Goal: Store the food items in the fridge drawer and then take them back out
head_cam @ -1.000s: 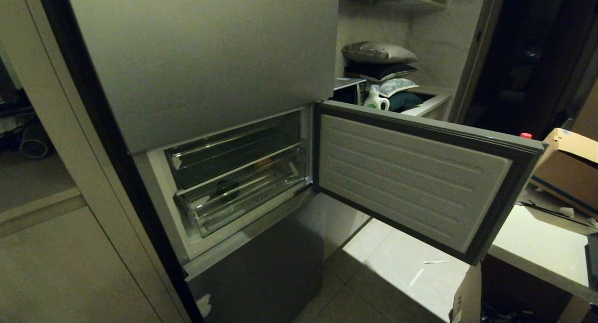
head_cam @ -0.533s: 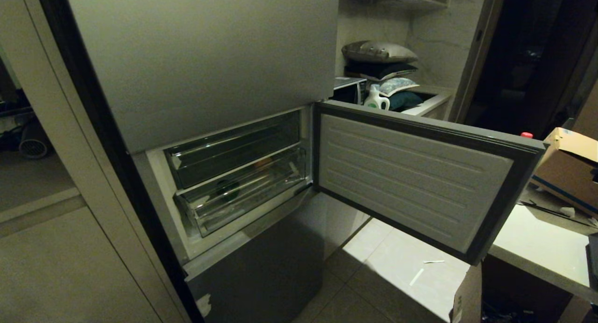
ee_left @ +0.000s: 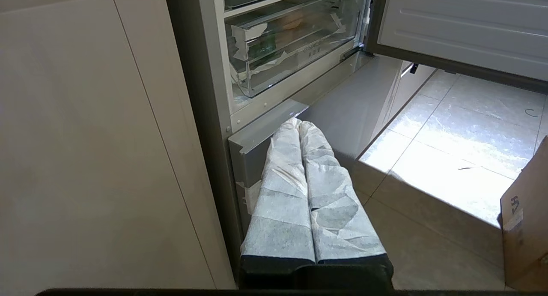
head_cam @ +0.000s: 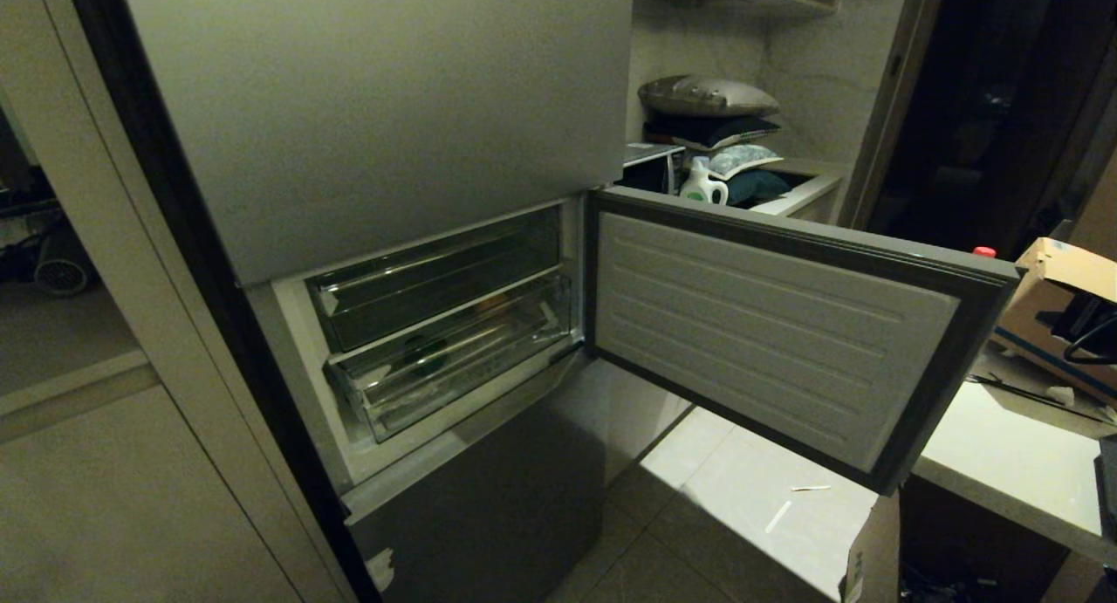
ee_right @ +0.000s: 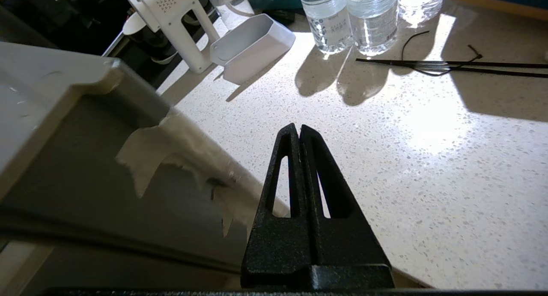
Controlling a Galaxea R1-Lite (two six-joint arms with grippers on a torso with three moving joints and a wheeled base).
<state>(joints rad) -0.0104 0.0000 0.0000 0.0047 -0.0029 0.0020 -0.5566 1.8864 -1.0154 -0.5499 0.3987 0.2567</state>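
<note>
Head view: the fridge door [head_cam: 777,324] stands swung open at 3 o'clock, and inside the compartment the clear drawer [head_cam: 454,359] sits pushed in, under a darker upper tray [head_cam: 436,276]. Something orange [head_cam: 491,304] and something dark green [head_cam: 429,352] show through its front lip, so the food looks stored already. What is new since a second ago: a black piece of the right arm [head_cam: 1086,324] has come into the picture at the far 3 o'clock edge, in front of the cardboard box [head_cam: 1060,280]; the fridge and drawer have not shifted.

Left wrist view: the left gripper [ee_left: 301,125], its fingers wrapped in pale cloth, is pressed together and empty, hanging low before the fridge's lower panel (parked, by the look of it). The drawer sits at 12 o'clock from it, well apart.

Right wrist view: the right gripper [ee_right: 298,130] is closed on nothing, over the speckled counter [ee_right: 385,159] beside the door's edge. Water bottles [ee_right: 351,17] stand at 12 o'clock, a white holder [ee_right: 252,47] at 11.

My reading: the arm is moving to come round the door toward the drawer, which must be pulled out before the food can be taken back.
</note>
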